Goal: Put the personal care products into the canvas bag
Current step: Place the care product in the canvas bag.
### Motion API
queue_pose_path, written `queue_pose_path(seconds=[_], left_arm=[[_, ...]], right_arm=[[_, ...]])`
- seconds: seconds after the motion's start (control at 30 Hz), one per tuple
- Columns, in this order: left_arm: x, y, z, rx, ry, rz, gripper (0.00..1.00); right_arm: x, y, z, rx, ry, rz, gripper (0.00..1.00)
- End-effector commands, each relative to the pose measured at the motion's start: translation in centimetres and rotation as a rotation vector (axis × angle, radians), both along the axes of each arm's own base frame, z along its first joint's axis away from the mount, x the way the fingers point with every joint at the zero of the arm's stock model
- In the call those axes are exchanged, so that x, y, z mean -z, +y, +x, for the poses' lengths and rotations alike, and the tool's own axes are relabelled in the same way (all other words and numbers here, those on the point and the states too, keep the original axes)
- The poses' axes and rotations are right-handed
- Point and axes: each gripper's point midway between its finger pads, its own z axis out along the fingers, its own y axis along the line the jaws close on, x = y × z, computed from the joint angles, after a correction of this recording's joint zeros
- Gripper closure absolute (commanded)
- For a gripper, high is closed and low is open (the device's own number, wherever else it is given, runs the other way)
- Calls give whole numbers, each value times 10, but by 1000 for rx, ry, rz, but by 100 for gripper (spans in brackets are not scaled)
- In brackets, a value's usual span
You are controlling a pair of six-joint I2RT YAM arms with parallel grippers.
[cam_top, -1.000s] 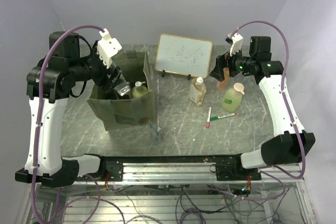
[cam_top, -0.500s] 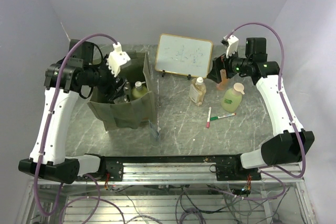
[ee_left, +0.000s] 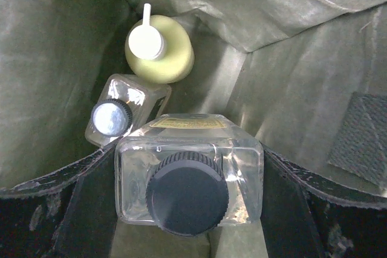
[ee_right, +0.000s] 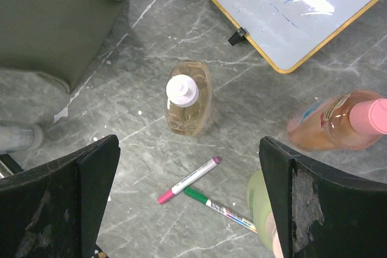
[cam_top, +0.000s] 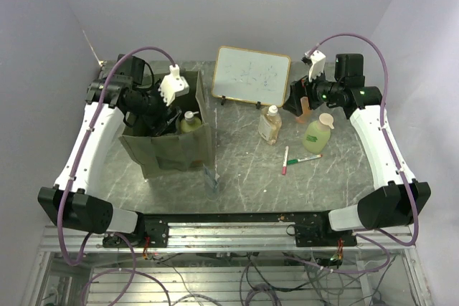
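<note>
Left gripper (ee_left: pixel 188 167) is clamped on clear bottle (ee_left: pixel 188 149) inside the bag (cam_top: pixel 168 154); it likely should lower upright toward free floor at 3 o'clock, avoiding the second clear bottle (ee_left: pixel 121 116) at 10 o'clock, while the right gripper (ee_right: pixel 188 149) hangs wide apart, empty.

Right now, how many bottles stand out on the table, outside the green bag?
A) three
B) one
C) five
A: the amber bottle, the orange bottle with the pink cap and the green pump bottle stand on the table, to the right of the canvas bag; the other bottles are inside it.
</note>
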Motion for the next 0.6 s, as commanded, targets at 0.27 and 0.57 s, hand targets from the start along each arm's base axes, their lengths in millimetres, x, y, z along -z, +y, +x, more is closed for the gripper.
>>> queue_pose_path(seconds=[0.27, 0.57], left_arm=[[9, -26, 20, 212, -141, -88, 93], [31, -40, 26, 324, -111, -131, 93]], right_arm=[[-2, -3, -1, 13, -34, -19, 1], [-3, -4, -3, 20, -37, -23, 1]])
